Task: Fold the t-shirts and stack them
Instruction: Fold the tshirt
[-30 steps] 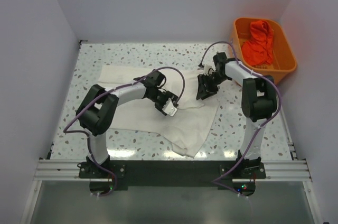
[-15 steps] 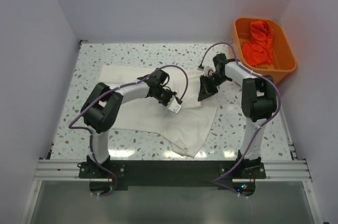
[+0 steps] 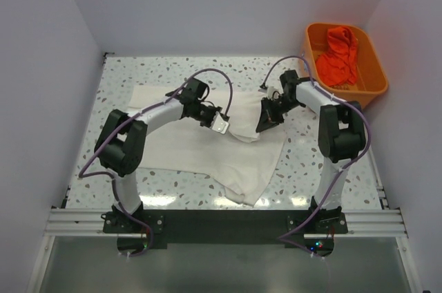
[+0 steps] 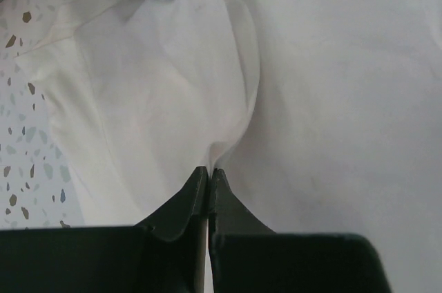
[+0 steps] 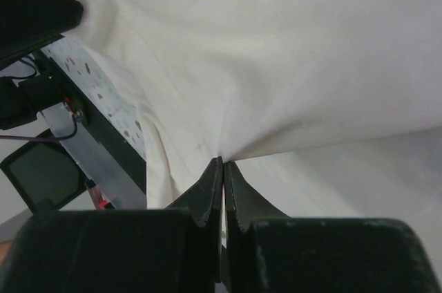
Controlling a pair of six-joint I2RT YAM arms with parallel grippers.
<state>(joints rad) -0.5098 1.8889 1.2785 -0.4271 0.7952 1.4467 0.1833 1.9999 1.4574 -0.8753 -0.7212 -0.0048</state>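
Observation:
A white t-shirt (image 3: 207,158) lies spread across the middle of the speckled table, with no print showing. My left gripper (image 3: 219,125) is near the shirt's middle, and in the left wrist view its jaws (image 4: 208,171) are shut on a pinched ridge of white cloth (image 4: 331,99). My right gripper (image 3: 264,124) is at the shirt's right edge. Seen from the right wrist, it (image 5: 222,162) is shut on a fold of the same white fabric (image 5: 276,51), which puckers at the tips.
An orange plastic tub (image 3: 375,72) stands at the back right corner with a crumpled red-orange garment (image 3: 338,54) inside. Grey walls close off the left, back and right. The arm bases and a metal rail (image 3: 221,222) run along the near edge.
Both grippers have closed on the cloth. My left gripper has moved toward the back and a little left, pulling a fold of the shirt with it. The right gripper has barely shifted.

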